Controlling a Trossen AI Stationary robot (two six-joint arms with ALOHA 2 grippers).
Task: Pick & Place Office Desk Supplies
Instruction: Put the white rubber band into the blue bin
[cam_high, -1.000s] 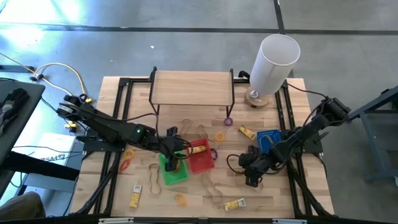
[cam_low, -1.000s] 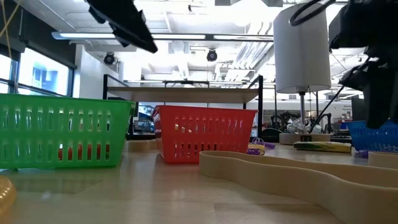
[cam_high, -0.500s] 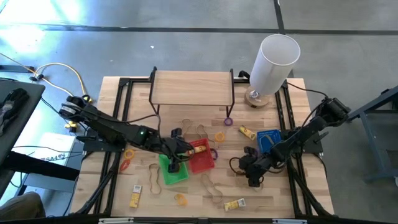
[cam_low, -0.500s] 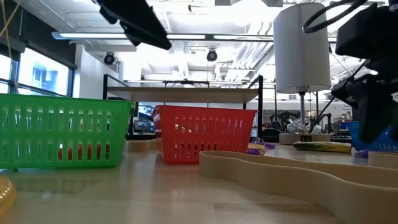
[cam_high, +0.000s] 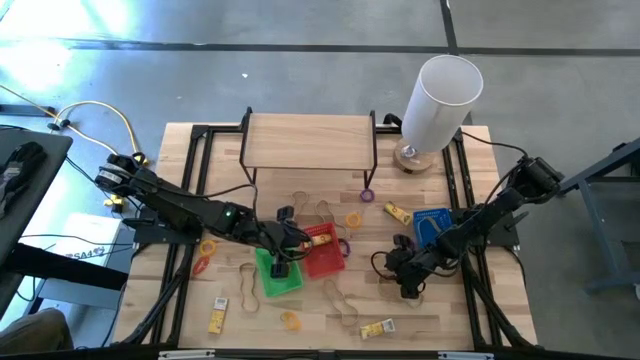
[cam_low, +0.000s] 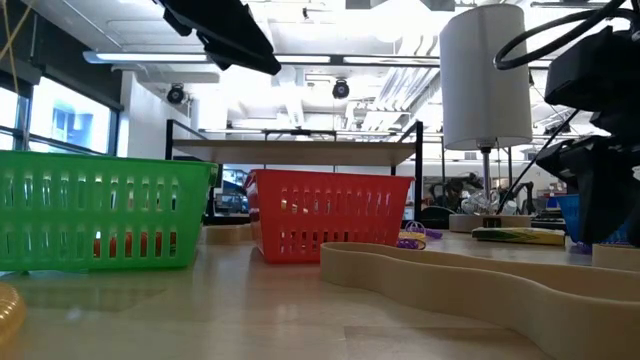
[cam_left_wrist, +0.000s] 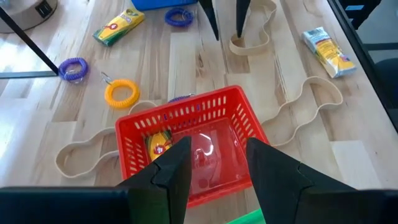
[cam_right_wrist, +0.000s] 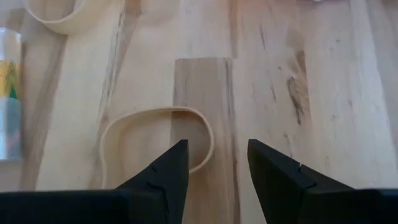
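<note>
The right gripper (cam_right_wrist: 212, 165) points steeply down, fingers parted and empty, over a thin tan rubber-band loop (cam_right_wrist: 155, 140) on the pale wooden table (cam_right_wrist: 298, 74). The left gripper (cam_left_wrist: 214, 165) hangs, fingers parted and empty, above the red slotted plastic basket (cam_left_wrist: 186, 118).

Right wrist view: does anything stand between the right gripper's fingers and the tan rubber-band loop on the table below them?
Nothing visible does. The right gripper hangs with its fingers open, and only bare wooden table separates them from the tan rubber-band loop. The loop's near end lies just ahead of the fingertips.
</note>
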